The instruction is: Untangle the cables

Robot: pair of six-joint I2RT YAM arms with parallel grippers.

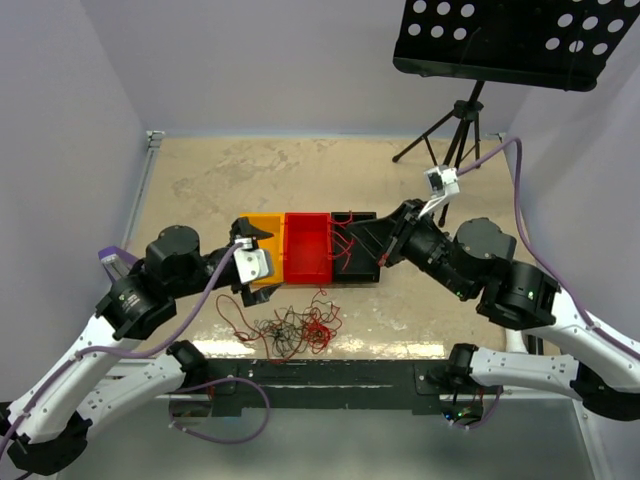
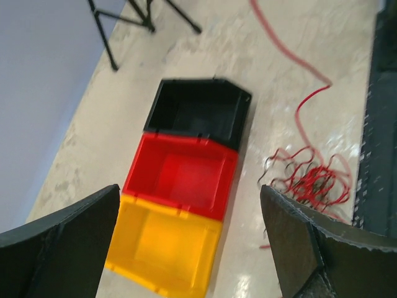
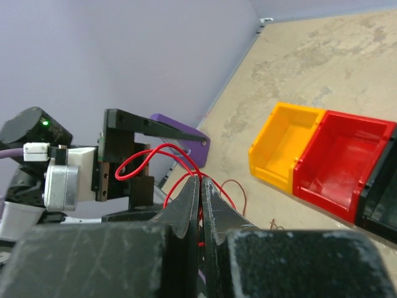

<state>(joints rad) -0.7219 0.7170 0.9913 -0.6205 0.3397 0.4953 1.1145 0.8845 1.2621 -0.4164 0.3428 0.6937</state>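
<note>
My left pincer (image 2: 190, 198) stands wide, with nothing between its fingers (image 2: 68, 242). It hangs over the yellow bin (image 2: 164, 248), and the red bin (image 2: 180, 177) and black bin (image 2: 198, 112) follow in a row beyond. The tangle of cables (image 2: 310, 180) lies on the bench (image 2: 248, 49) off to that pincer's right, near it but not touching. One red strand runs away from the heap toward the far side.

My right pincer (image 3: 200, 186) is pressed closed on a red cable (image 3: 146, 162), whose loops curl out from the tips. From above, it sits at the black bin, where red strands cross the rim.

In that top view my right fingertips merge with the dark bin, and I cannot tell where the held cable ends. My left wrist view is blurred, so I cannot pick out single wires in the heap.

The tangle lies just before the black rail (image 1: 330, 375) that carries my bases. Beyond the bins the bench is bare up to the back wall. A tripod (image 1: 445, 140) stands at the far right, and walls close in on both sides.
</note>
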